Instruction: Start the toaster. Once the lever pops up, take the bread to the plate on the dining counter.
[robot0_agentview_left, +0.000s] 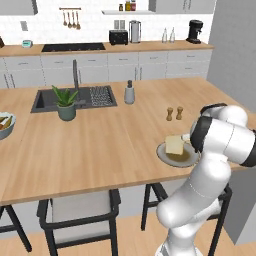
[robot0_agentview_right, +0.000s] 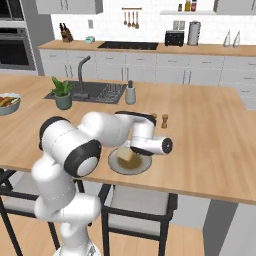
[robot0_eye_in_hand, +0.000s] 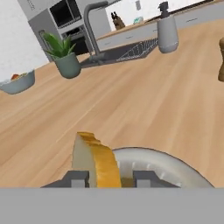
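Observation:
The bread (robot0_eye_in_hand: 98, 162), a thick tan slice with a brown crust, stands on edge on the grey plate (robot0_eye_in_hand: 175, 168) near the front edge of the dining counter (robot0_agentview_left: 100, 145). My gripper (robot0_eye_in_hand: 111, 180) sits low over the plate, its finger tips on either side of the slice; a thin gap shows on the right side, so it is open. From the base views the bread (robot0_agentview_left: 174, 145) (robot0_agentview_right: 126, 155) leans on the plate (robot0_agentview_left: 165, 156) (robot0_agentview_right: 142, 167) under the hand. The black toaster (robot0_agentview_left: 118, 36) (robot0_agentview_right: 174, 38) stands far off on the back counter.
Two brown shakers (robot0_agentview_left: 174, 114) stand just behind the plate. A soap dispenser (robot0_agentview_left: 129, 93), a potted plant (robot0_agentview_left: 66, 103) and the dark sink (robot0_agentview_left: 50, 99) lie further left. A food bowl (robot0_agentview_left: 4, 125) sits at the left edge. Stools (robot0_agentview_left: 80, 210) stand below the counter.

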